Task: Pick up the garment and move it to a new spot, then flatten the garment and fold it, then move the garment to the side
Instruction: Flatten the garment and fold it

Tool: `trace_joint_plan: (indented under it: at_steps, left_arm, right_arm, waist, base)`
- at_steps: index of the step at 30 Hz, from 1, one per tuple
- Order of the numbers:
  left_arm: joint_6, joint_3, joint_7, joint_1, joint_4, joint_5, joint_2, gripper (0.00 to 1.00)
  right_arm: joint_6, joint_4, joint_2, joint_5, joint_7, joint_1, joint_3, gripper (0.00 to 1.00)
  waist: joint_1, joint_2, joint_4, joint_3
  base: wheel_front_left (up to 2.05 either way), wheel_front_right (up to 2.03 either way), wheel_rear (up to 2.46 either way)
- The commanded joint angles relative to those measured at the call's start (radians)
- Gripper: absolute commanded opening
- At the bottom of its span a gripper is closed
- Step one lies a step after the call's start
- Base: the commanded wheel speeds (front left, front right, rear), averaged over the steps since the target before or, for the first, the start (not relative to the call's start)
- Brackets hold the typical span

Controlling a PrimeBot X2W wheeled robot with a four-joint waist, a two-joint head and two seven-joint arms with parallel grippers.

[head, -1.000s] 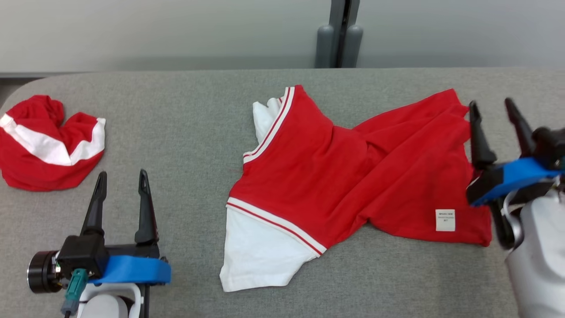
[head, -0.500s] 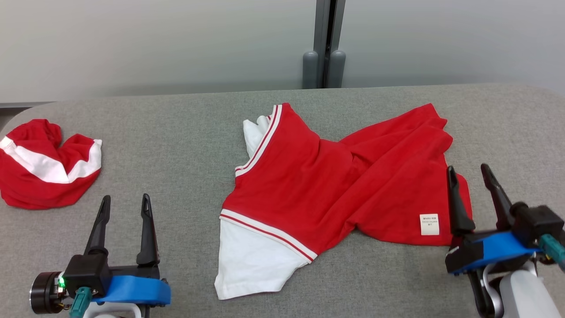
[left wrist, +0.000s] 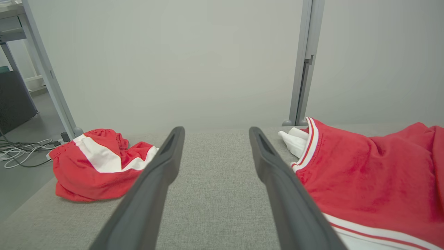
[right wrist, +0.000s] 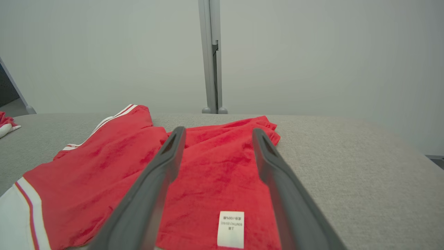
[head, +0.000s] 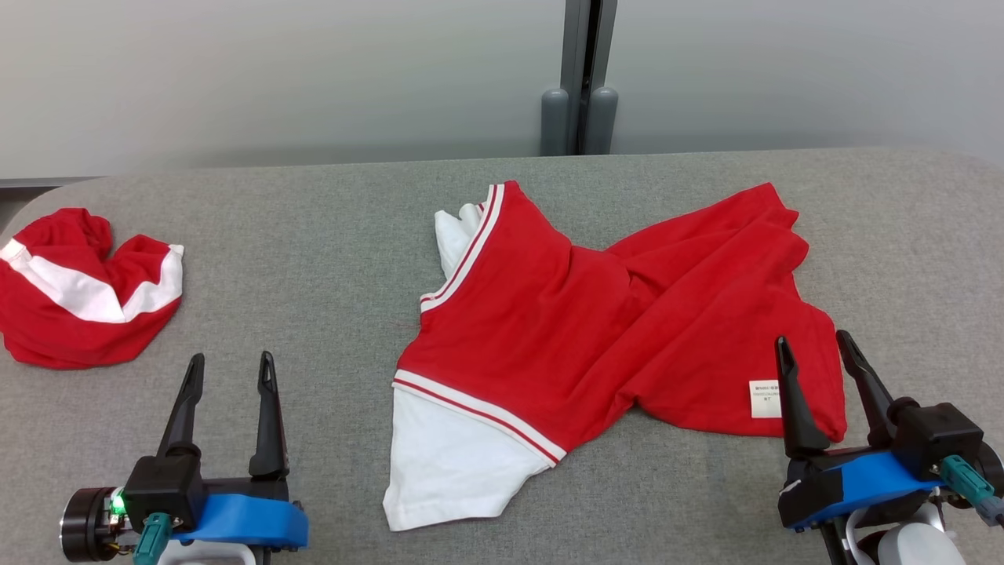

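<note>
My left end effector [head: 231, 357] and right end effector [head: 812, 339] both stand over the near edge of the desk [head: 314, 235]. The fingers of each are spread wide, with nothing between them.

The shirt [head: 596, 329] lies crumpled on the desk, middle to right. Its near right corner, marked by the white label [head: 765, 398], sits at my right fingertips. In the right wrist view the label shows between the two fingers. I cannot tell whether they touch the cloth. The white panel [head: 455, 455] lies well to the right of my left end effector.

Handling, as judged: light, soft and limp knit, not fragile. It will drape and drag when lifted. Pinch a hem or corner through both layers, not the flat middle.

At the far left lies a second red-and-white bundle [head: 78, 290], well apart from the shirt.
</note>
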Motion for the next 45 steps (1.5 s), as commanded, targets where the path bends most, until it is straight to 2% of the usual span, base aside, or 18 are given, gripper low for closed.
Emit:
trace_joint_plan:
  at_steps: [1, 5, 10, 14, 21, 31, 43, 44, 45]
  left_arm:
    - [-0.001, 0.002, -0.003, -0.001, 0.002, 0.004, 0.005, 1.00]
    - [-0.005, -0.009, -0.003, -0.010, 0.013, 0.001, 0.003, 1.00]
    - [-0.017, -0.076, -0.003, -0.006, 0.050, -0.006, -0.008, 1.00]
    - [-0.035, -0.146, -0.003, -0.002, 0.122, -0.013, -0.015, 1.00]
    - [-0.055, -0.266, -0.003, -0.012, 0.256, -0.012, -0.007, 1.00]
    - [-0.060, -0.349, -0.002, -0.036, 0.399, -0.059, 0.002, 1.00]
    - [-0.059, -0.449, 0.015, -0.064, 0.504, -0.120, -0.003, 1.00]
    - [-0.059, -0.458, 0.018, -0.069, 0.510, -0.128, -0.004, 1.00]
    - [-0.059, -0.465, 0.021, -0.072, 0.515, -0.134, -0.005, 0.89]
  right_arm:
    - [0.000, -0.006, 0.003, -0.008, 0.002, 0.018, -0.001, 1.00]
    - [0.000, 0.017, 0.005, 0.004, 0.003, 0.012, -0.015, 1.00]
    - [0.000, 0.095, 0.004, -0.004, -0.008, -0.001, -0.065, 1.00]
    - [0.000, 0.171, -0.008, -0.009, -0.024, -0.011, -0.117, 1.00]
    - [0.000, 0.312, -0.030, -0.008, -0.044, -0.056, -0.151, 1.00]
    - [0.000, 0.475, -0.045, 0.008, -0.057, -0.112, -0.150, 1.00]
    - [0.000, 0.575, -0.049, 0.030, -0.058, -0.157, -0.118, 1.00]
    - [0.000, 0.582, -0.047, 0.035, -0.058, -0.156, -0.111, 0.46]
    - [0.000, 0.586, -0.047, 0.042, -0.058, -0.158, -0.105, 0.14]
  waist:
    - [0.0001, -0.0001, 0.001, 0.000]
    - [0.0001, -0.0001, 0.002, 0.002]
    - [0.0001, -0.0001, 0.005, 0.003]
    - [0.0001, -0.0001, 0.003, 0.004]
    - [0.0001, -0.0001, -0.003, 0.015]
    - [0.0001, -0.0001, -0.002, 0.031]
    - [0.0001, -0.0001, 0.011, 0.038]
    - [0.0001, -0.0001, 0.012, 0.038]
    - [0.0001, -0.0001, 0.013, 0.038]
  base:
    - [0.00, 0.00, 0.00]
    - [0.00, 0.00, 0.00]
    - [0.00, 0.00, 0.00]
    - [0.00, 0.00, 0.00]
    - [0.00, 0.00, 0.00]
    - [0.00, 0.00, 0.00]
    - [0.00, 0.00, 0.00]
    - [0.00, 0.00, 0.00]
    - [0.00, 0.00, 0.00]
